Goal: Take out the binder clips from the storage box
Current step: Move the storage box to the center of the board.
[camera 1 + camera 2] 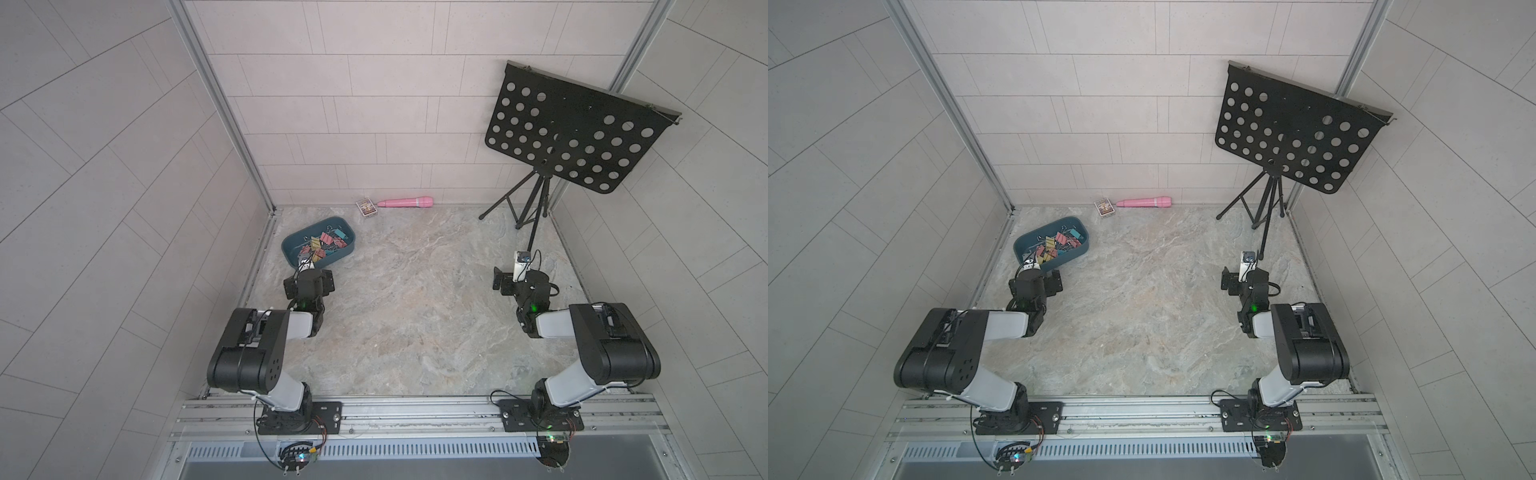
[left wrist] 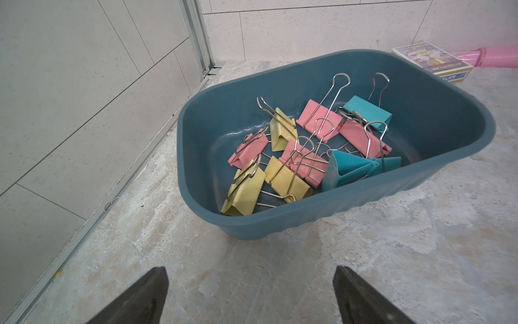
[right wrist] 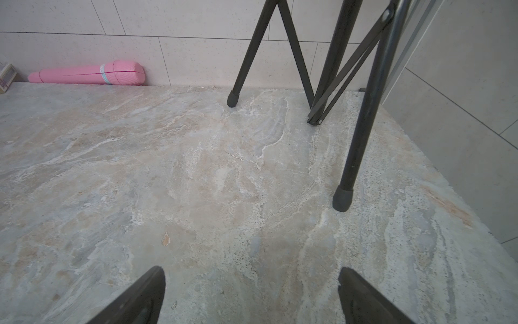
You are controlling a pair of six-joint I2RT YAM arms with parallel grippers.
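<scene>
The dark teal storage box point(image 1: 291, 246) point(image 1: 1024, 245) sits at the far left of the marble table, next to the left wall. Several binder clips point(image 1: 322, 245) point(image 1: 1054, 245) in pink, yellow and teal lie piled inside it, their wire handles tangled. In the left wrist view the box point(image 2: 437, 120) and the clips point(image 2: 305, 160) are just beyond my left gripper point(image 2: 251, 272), which is open and empty over bare table short of the box's near wall. My right gripper point(image 3: 252, 270) is open and empty over bare table at the right point(image 1: 505, 284).
A pink cylinder point(image 1: 405, 203) and a small printed card box point(image 1: 366, 207) lie against the back wall. A black music stand point(image 1: 573, 133) stands at the back right, with one tripod foot point(image 3: 342, 199) close ahead of my right gripper. Walls close in the table's left, back and right sides.
</scene>
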